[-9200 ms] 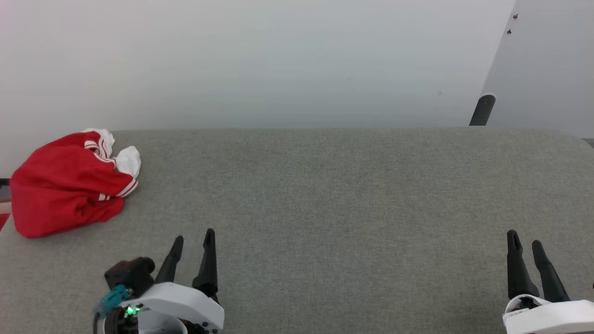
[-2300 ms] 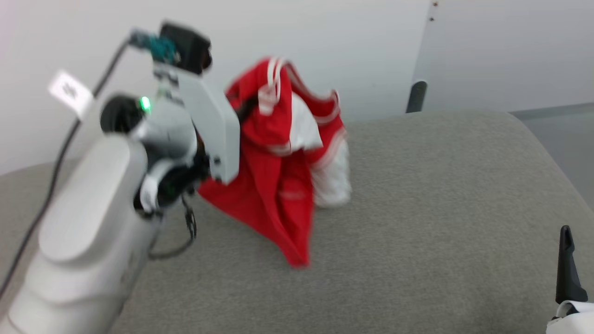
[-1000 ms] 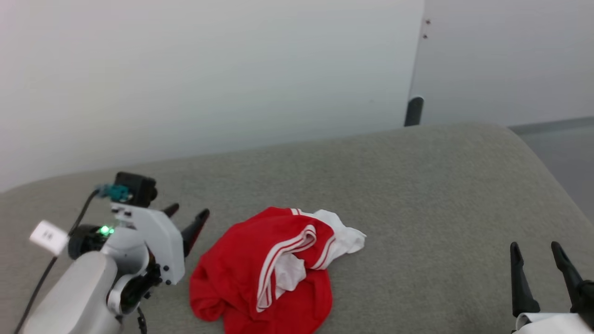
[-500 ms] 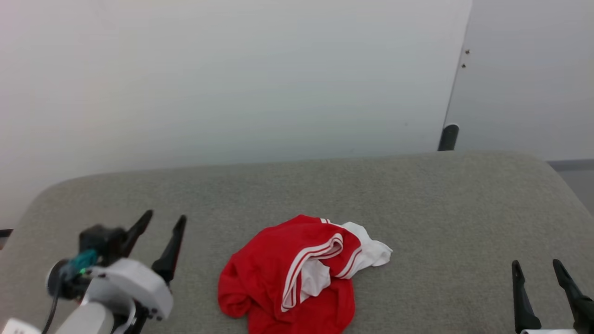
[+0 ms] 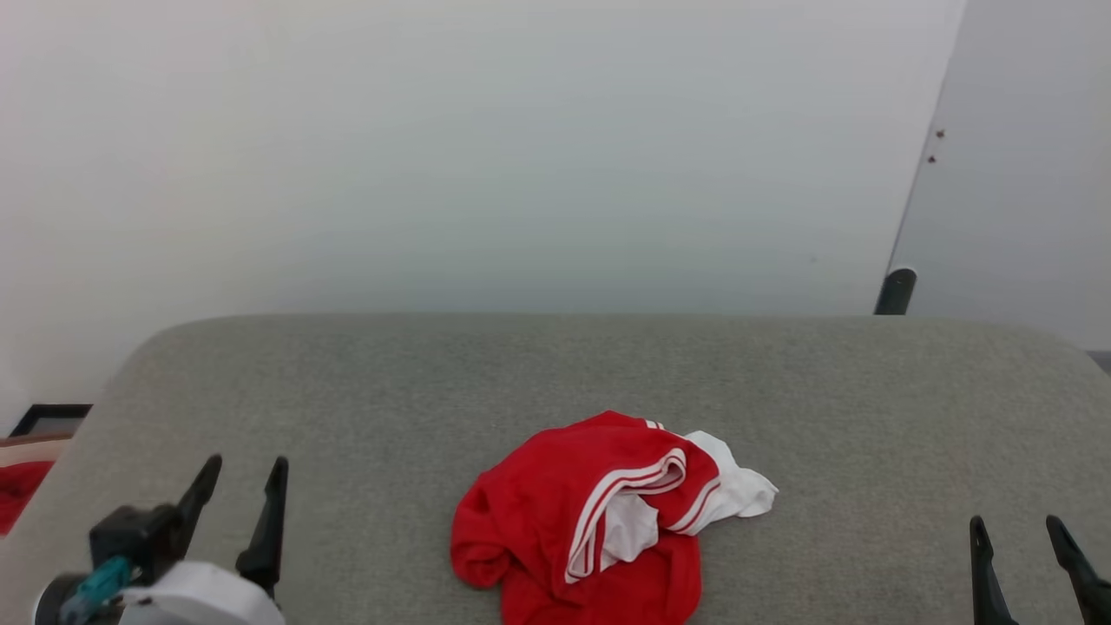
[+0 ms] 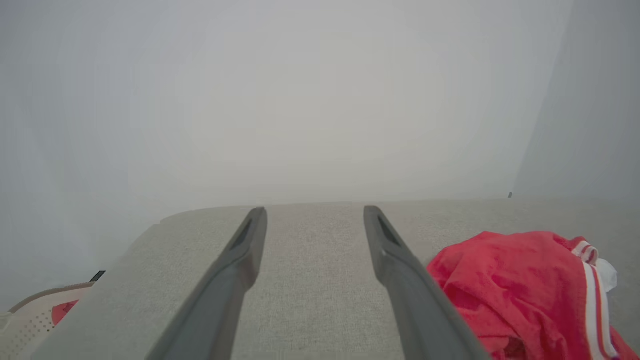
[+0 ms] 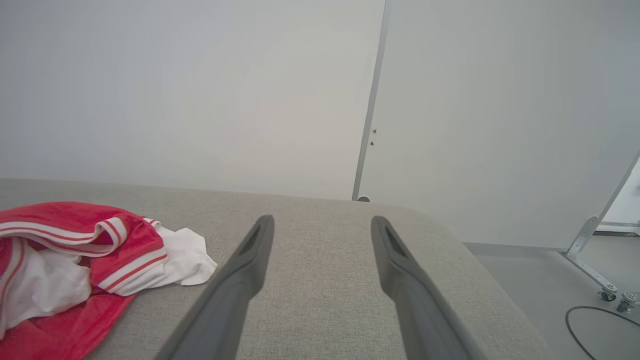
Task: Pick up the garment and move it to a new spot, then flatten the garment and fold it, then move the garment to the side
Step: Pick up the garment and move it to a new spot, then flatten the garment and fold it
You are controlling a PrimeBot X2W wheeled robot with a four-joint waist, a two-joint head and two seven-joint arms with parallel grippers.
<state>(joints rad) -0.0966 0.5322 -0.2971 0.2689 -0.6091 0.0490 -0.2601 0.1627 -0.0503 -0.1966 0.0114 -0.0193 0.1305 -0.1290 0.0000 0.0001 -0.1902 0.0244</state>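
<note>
The garment point(image 5: 599, 521) lies crumpled in a heap near the front middle of the grey padded table point(image 5: 555, 365), bright red with white parts and striped trim showing. It also appears at the right of the left wrist view as the garment point(image 6: 520, 290), and at the left of the right wrist view as the garment point(image 7: 85, 260). My left gripper point(image 5: 245, 464) stands open at the lower left, well apart from the cloth, nothing between its fingers. My right gripper point(image 5: 1017, 525) is open at the lower right, also empty.
A white wall stands behind the table. A dark post point(image 5: 894, 292) rises at the table's far right corner. Off the table's left edge a pale basket point(image 6: 30, 320) holds a bit of red cloth point(image 5: 16, 490). Floor with a cable point(image 7: 595, 325) lies to the right.
The view has swung left and tilted, so the heap sits farther right. My left gripper has drawn back toward the lower left, away from the garment. The garment lies still.
</note>
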